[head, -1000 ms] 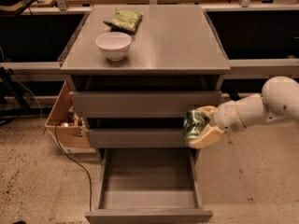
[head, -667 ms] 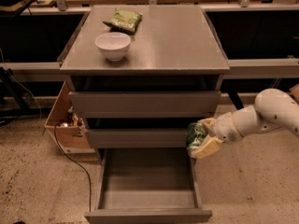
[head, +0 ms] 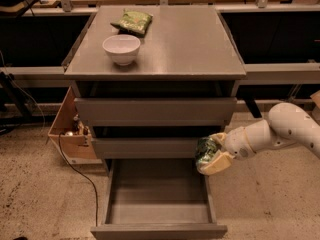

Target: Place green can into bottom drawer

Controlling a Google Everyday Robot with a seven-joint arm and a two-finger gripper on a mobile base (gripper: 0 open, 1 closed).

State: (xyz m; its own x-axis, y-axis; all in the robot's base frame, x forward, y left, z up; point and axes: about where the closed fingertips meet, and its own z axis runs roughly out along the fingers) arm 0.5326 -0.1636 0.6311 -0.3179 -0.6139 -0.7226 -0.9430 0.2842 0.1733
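Smooth plastic jaws around shiny metal green can [head: 204, 151], over right wall of matt bottom drawer [head: 159, 231]

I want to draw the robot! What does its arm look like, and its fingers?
The arm is smooth, white and rounded, like fat tubes joined together. The gripper, by the bottom drawer's right side, has chunky cream-tan fingers. No cables show.

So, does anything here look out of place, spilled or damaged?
Nothing looks spilled or broken. The bottom drawer stands pulled out, as the task needs. The gripper holds the green can near the drawer's right wall. The white bowl sits upright on the cabinet top.
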